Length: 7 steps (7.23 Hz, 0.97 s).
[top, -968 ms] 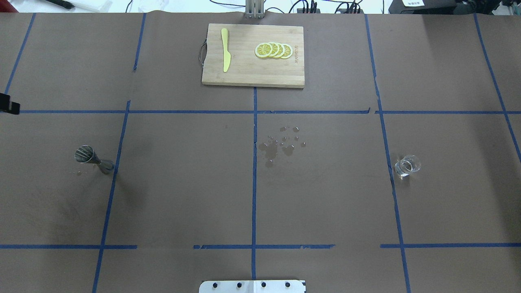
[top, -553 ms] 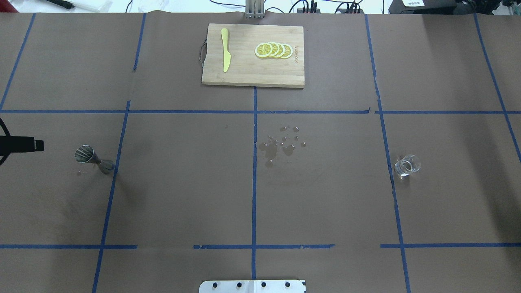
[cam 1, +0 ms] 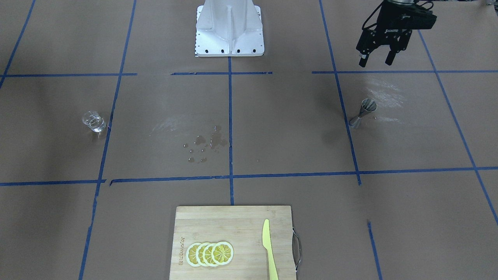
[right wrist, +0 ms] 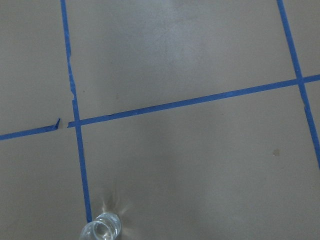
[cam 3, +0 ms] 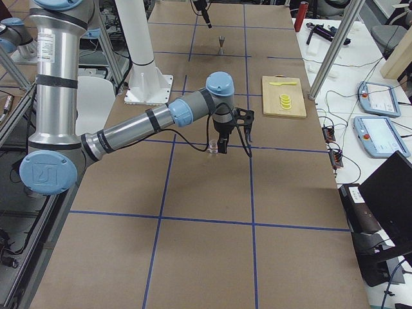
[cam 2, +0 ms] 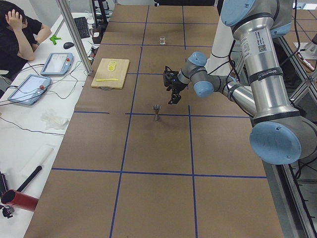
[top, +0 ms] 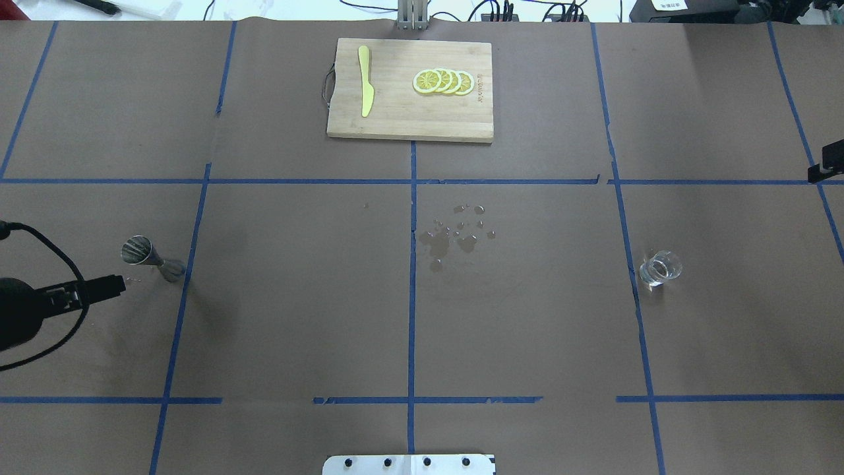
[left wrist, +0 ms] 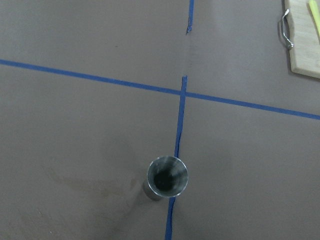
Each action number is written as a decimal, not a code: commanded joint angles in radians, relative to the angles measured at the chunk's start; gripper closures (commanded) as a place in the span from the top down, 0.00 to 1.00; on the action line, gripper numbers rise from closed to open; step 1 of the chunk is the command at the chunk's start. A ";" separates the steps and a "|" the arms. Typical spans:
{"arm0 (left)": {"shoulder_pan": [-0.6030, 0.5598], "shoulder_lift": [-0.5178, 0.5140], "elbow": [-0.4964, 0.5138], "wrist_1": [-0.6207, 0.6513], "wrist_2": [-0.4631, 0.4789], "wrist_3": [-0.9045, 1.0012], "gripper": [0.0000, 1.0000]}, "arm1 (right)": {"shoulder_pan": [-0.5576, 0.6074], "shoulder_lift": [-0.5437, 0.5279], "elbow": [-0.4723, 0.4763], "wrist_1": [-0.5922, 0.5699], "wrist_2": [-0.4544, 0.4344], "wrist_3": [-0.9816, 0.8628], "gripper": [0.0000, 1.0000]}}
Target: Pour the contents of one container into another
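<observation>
The steel jigger [top: 151, 258] stands upright on the table's left side, by a blue tape line; it also shows as the jigger [cam 1: 363, 112] and from above as the jigger [left wrist: 166, 177]. My left gripper [cam 1: 376, 61] hovers open and empty, a little short of the jigger on the robot's side; from overhead the left gripper [top: 111, 286] sits just left of it. The small clear glass [top: 659, 268] stands alone on the right side, seen too as the glass [cam 1: 93, 121] and the glass [right wrist: 100, 230]. Only a sliver of my right gripper [top: 824, 169] shows from overhead, but it is open and empty.
A wooden cutting board [top: 395, 115] lies at the far middle with lemon slices [top: 443, 81] and a yellow knife [top: 364, 82] on it. Water drops [top: 455, 234] spot the table top at the centre. The robot base [cam 1: 229, 31] stands at the near edge.
My left gripper has come in from the left edge, moving toward the robot's side and rightward up to the jigger. A tip of the right gripper has appeared at the right edge.
</observation>
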 commanded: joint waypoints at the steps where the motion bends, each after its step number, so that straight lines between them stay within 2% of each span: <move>1: 0.219 -0.022 0.023 0.181 0.265 -0.228 0.99 | -0.047 -0.001 0.057 0.000 -0.015 0.034 1.00; 2: 0.239 -0.080 0.087 0.228 0.350 -0.277 0.99 | -0.047 -0.001 0.074 0.000 -0.002 0.034 1.00; 4: 0.242 -0.206 0.256 0.231 0.490 -0.351 0.99 | -0.058 -0.011 0.091 0.000 0.001 0.060 1.00; 7: 0.241 -0.282 0.362 0.309 0.651 -0.350 0.99 | -0.091 -0.024 0.117 0.000 -0.007 0.107 1.00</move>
